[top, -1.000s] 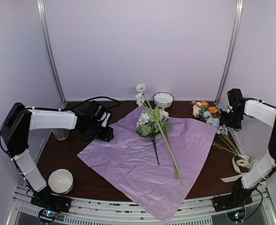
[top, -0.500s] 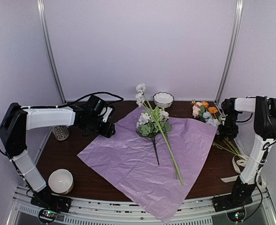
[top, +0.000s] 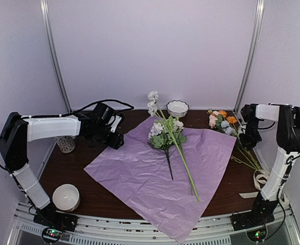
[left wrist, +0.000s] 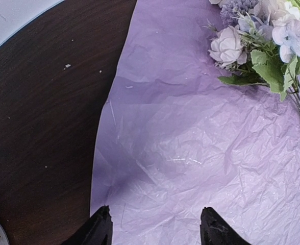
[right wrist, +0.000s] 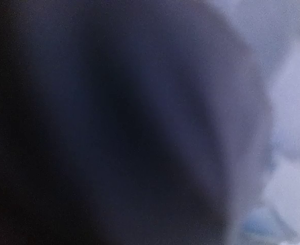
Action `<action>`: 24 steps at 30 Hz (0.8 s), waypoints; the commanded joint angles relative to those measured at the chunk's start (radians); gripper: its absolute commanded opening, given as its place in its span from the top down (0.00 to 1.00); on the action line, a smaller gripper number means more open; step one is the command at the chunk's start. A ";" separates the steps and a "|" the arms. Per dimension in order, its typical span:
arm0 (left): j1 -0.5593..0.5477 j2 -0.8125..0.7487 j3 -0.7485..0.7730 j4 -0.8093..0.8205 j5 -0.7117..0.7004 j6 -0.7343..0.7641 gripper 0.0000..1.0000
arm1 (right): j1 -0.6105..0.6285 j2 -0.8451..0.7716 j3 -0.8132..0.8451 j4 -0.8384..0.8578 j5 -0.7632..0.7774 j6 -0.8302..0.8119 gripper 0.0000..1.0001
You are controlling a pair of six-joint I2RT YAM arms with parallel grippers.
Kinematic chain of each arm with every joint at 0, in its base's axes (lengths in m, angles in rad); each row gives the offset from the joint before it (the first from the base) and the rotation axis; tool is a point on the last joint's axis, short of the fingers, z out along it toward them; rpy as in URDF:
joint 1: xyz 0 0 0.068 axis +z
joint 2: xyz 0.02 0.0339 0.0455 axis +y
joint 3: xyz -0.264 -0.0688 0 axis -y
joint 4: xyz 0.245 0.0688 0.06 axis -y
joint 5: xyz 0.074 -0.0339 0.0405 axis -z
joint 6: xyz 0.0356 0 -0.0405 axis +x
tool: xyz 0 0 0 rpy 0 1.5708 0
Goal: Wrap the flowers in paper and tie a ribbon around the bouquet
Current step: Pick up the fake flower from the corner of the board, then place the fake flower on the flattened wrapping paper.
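Note:
The pink-lilac paper point(top: 160, 173) lies spread flat on the dark table. On it rest flowers point(top: 165, 133) with white and pale blue blooms, their long green stalks pointing toward me. A second bunch of flowers point(top: 221, 121), pink, orange and blue, lies at the back right off the paper. The cream ribbon point(top: 262, 178) is heaped near the right edge. My left gripper point(top: 117, 139) hovers open over the paper's left corner; in the left wrist view the gripper point(left wrist: 156, 229) has only paper point(left wrist: 201, 153) between its fingers. My right gripper point(top: 248, 139) is down at the second bunch's stalks, shut; its wrist view is a dark blur.
A white bowl point(top: 177, 107) stands at the back centre, another white bowl point(top: 66, 196) at the front left, and a small patterned cup point(top: 66, 146) by the left edge. Metal frame posts point(top: 55, 56) rise at both back corners.
My right arm folded in toward the right-hand bunch, lowered onto its stalks and its gripper closed. My left gripper opened a little wider and shifted slightly toward the back.

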 commanded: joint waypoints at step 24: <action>0.008 -0.174 0.016 -0.040 -0.043 0.016 0.38 | 0.441 -0.786 0.036 0.298 -0.269 0.334 1.00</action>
